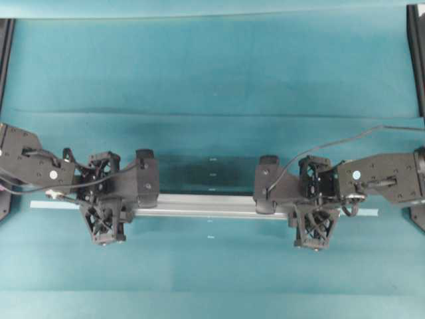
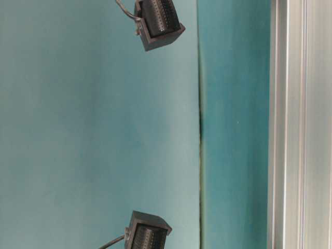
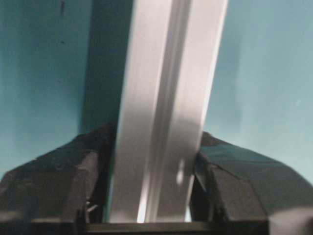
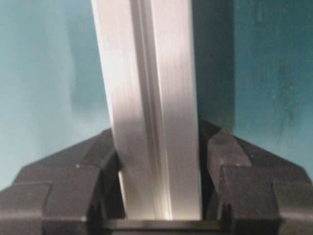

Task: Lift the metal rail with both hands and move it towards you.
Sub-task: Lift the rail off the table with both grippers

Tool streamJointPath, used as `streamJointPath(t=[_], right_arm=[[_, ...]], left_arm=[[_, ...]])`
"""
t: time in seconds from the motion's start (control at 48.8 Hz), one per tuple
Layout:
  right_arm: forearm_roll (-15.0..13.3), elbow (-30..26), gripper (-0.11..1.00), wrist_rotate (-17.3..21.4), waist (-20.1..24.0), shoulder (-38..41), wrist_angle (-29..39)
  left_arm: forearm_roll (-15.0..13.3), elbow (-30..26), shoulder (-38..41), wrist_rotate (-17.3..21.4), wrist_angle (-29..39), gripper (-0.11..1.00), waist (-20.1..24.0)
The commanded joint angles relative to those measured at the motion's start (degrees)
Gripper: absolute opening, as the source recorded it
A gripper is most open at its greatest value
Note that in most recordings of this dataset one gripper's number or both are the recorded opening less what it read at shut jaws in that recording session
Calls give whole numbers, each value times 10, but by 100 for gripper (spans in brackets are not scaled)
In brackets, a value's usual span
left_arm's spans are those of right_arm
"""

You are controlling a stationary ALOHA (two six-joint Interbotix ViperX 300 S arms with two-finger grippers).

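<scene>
The metal rail [image 1: 206, 205] lies left to right across the teal cloth, a long silver bar with lengthwise grooves. My left gripper [image 1: 104, 197] straddles it near its left end, one lattice finger on each side. My right gripper [image 1: 314, 203] straddles it near its right end in the same way. In the left wrist view the rail [image 3: 166, 98] runs up between the black fingers [image 3: 58, 181], which sit close against its sides. The right wrist view shows the rail [image 4: 151, 98] gripped likewise between that gripper's fingers [image 4: 244, 181]. The table-level view shows the rail [image 2: 298, 124] along its right edge.
Teal cloth [image 1: 212, 73] covers the table, with a fold line [image 1: 212, 111] running behind the arms. Black frame posts stand at the far left [image 1: 5, 53] and far right [image 1: 416, 53]. Two black boxy parts with cables [image 2: 158, 21] [image 2: 148, 233] hang in the table-level view.
</scene>
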Motion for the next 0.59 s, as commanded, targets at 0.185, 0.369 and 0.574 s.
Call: streamJointPath(t=[0.185,0.369,0.574], right_arm=[[1,-5,41,2,-3,4,-2],[4,-16,41,3,-5,-10,36],[11,-47,41,3,-20,-63,119]], left_arm=[[-2,-9,-2,-4,-10,37,-3],[-3,-25,-20,-6,12,37,-3],[-3,-64,-71,-4,101,36,-3]])
